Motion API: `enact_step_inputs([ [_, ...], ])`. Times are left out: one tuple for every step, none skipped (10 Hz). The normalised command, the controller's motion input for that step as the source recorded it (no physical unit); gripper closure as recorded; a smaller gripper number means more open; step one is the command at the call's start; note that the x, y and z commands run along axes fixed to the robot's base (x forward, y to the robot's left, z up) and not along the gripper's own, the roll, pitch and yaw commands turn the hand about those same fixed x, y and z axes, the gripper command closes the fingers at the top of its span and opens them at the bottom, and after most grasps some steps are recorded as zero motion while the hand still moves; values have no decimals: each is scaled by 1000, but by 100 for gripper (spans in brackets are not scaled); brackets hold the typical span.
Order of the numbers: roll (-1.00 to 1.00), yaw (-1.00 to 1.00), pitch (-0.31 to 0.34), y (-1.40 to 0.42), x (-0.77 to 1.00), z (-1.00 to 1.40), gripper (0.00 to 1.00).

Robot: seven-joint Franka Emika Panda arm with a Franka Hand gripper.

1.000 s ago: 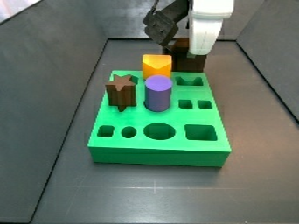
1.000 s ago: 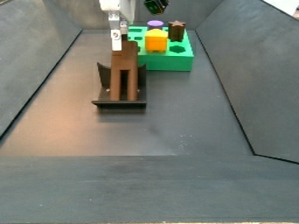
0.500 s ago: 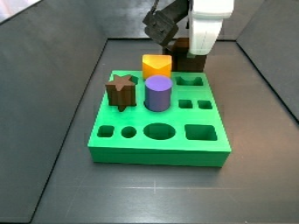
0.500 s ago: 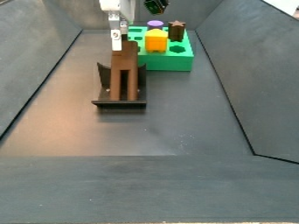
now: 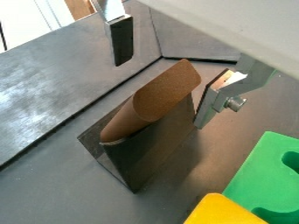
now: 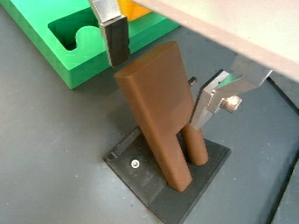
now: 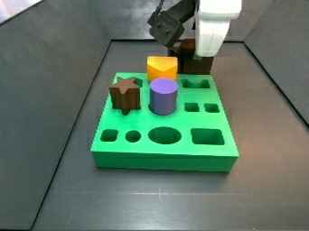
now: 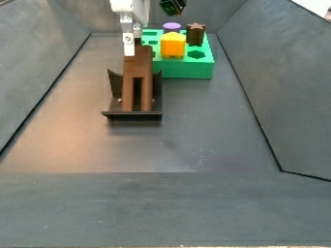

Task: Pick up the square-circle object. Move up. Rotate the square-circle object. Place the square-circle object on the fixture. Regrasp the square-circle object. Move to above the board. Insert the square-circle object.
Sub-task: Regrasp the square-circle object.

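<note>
The gripper (image 6: 158, 92) hangs over the fixture, at the far end of the grey floor. Its two flat silver fingers with dark pads are spread apart and clamp nothing. One finger (image 6: 114, 42) stands on one side of the square-circle object, and the other finger (image 6: 211, 98) on the opposite side. Both wrist views show this straddle, with the gripper (image 5: 163, 87) centred over the object's top edge.

Under it stands the single fixture (image 6: 135, 166), a dark bracket with side walls and a flat dark base plate. The one square-circle object (image 6: 195, 147), a tall brown piece with two legs, stands on that fixture. Its lower end rests on the base plate, and neither finger touches it. Most of its length is in plain view.

In a side view the gripper (image 8: 127, 41) sits just beyond the fixture (image 8: 130, 92), and the board (image 8: 181, 60) lies to the right and farther off. In a side view from the opposite end, the gripper (image 7: 169, 25) and the fixture (image 7: 200, 65) are behind the board's far right corner.

The board (image 7: 163, 161), one large bright green slab with shaped holes, carries three upright pieces. They are one yellow block (image 7: 162, 68) at the far side, one purple cylinder (image 7: 163, 97) in front of it, and one brown star-shaped peg (image 7: 123, 93) to the cylinder's left. Four open holes run along the board's near edge, two small ones on the left, then a large round one and a large square one.
</note>
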Motion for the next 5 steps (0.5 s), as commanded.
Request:
enact_step_inputs([
  [-32, 66, 201, -11, 81, 1, 0],
  [-32, 66, 201, -12, 81, 1, 0],
  [-32, 66, 201, -12, 81, 1, 0],
  [-32, 66, 201, -12, 81, 1, 0],
  [-32, 66, 201, -11, 81, 1, 0],
])
